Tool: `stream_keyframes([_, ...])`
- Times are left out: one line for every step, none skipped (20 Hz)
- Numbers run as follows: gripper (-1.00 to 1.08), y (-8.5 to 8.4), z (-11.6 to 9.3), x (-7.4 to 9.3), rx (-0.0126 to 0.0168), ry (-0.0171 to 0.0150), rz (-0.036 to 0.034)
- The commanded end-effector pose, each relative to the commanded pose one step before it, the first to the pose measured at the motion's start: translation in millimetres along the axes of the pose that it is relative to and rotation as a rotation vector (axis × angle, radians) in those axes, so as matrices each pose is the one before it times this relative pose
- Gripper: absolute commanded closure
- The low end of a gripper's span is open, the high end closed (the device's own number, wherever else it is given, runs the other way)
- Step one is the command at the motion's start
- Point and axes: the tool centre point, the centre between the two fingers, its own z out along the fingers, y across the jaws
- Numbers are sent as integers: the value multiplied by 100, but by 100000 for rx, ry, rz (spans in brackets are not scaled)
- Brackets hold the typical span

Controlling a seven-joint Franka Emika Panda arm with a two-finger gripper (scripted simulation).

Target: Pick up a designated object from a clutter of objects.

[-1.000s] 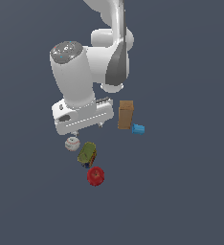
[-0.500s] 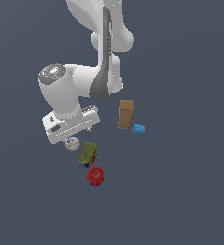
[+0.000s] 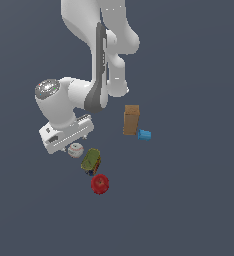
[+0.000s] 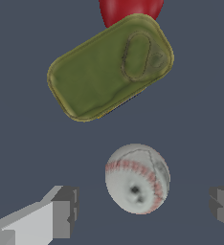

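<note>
The designated object, an off-white ball (image 4: 137, 178) with reddish seams, lies on the dark floor (image 4: 28, 143). In the wrist view it sits between my two fingertips (image 4: 63, 212), which stand wide apart and touch nothing. My gripper (image 4: 145, 208) is open. In the exterior view the ball (image 3: 75, 149) peeks out just below the white hand (image 3: 66, 134), which hangs over it. The rest of the clutter of objects is the olive-green can (image 4: 111, 67), also seen as the can (image 3: 91, 160), and the red fruit (image 3: 100, 184).
A tall brown box (image 3: 131, 120) stands toward the exterior view's right, with a small blue block (image 3: 144, 134) beside it. The red fruit (image 4: 130, 10) lies just past the can in the wrist view. The arm's white links (image 3: 104, 45) rise above the scene.
The hand has moved toward the exterior view's left and come down over the ball. The objects have stayed where they were.
</note>
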Motion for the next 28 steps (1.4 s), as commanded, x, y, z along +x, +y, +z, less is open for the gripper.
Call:
stream_keyframes([-92,342,660,-628,-170,-124,-2025])
stream_keyframes([-92,95,203,-204,-33,-57,-561])
stream_keyframes([-92,79,176,-177,-29,-51,-490])
stream_keyframes([-92,66,149,-152,-24,-44,-411])
stream_keyframes([-92,54,122,-125,-20,-36,-336])
stream_keyframes([-92,40,95,-96,-16,-29,-265])
stream_keyframes([-92,30,68,-73,-11,-20,-181])
stream_keyframes([-92,15,41,-39,-7,-13,-119])
stream_keyframes([-92,16,13,-33,0,0,0])
stream_keyframes([-92,-45,-56,64,60,-20,269])
stream_keyframes([-92,0,34,-2,0,0,0])
stream_keyframes([-92,0,103,-5,0,0,0])
stream_keyframes([-92,0,170,-9,0,0,0])
stream_keyframes([-92,-1,238,-13,0,0,0])
stream_keyframes([-92,-2,305,-17,0,0,0])
stream_keyframes([-92,-23,362,13,-15,2,-67])
stream_keyframes([-92,-4,435,-25,0,0,0])
stream_keyframes([-92,-5,497,-28,0,0,0])
stream_keyframes([-92,-24,545,3,-16,0,-67])
stream_keyframes([-92,-1,527,-28,0,0,0])
stream_keyframes([-92,-16,453,12,-15,1,-67])
stream_keyframes([-92,9,395,-16,0,0,0])
stream_keyframes([-92,16,328,-9,0,0,0])
stream_keyframes([-92,2,252,31,-9,9,-68])
stream_keyframes([-92,24,194,2,0,0,0])
stream_keyframes([-92,23,132,5,0,0,0])
stream_keyframes([-92,17,76,5,0,0,0])
stream_keyframes([-92,6,25,2,0,0,0])
